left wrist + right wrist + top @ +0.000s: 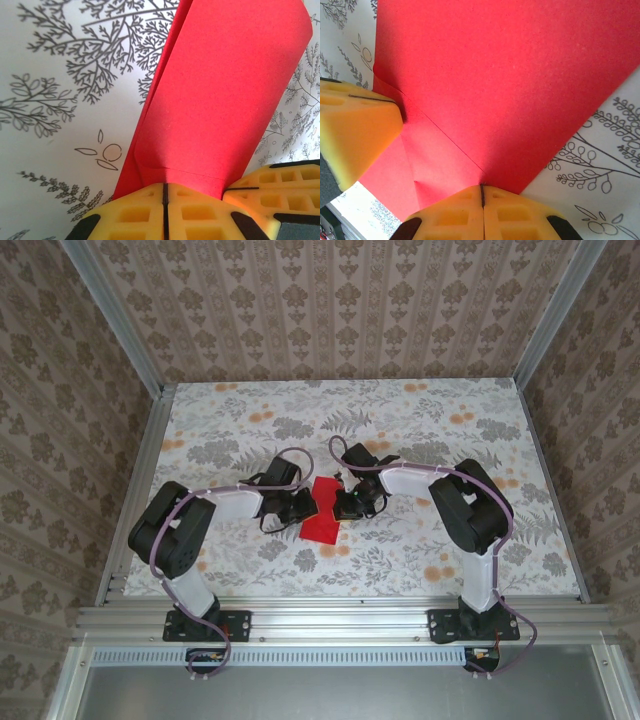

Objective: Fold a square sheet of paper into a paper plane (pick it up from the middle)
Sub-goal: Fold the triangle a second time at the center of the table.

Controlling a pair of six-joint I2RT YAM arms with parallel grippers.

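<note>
The square sheet of paper (322,512), bright red and partly folded, lies at the middle of the table between both grippers. My left gripper (303,506) comes in from the left. Its yellow fingers (135,210) are almost shut, and the paper (220,100) rises out of their tips as a doubled flap. My right gripper (343,505) comes in from the right. Its fingers (512,215) are shut, with a crease in the paper (495,80) running straight into their seam. The two grippers' tips stand almost side by side on the sheet.
The table (450,550) has a floral-patterned cover. Patterned walls and aluminium rails (340,612) enclose it on all sides. Both arm bases sit on the near edge.
</note>
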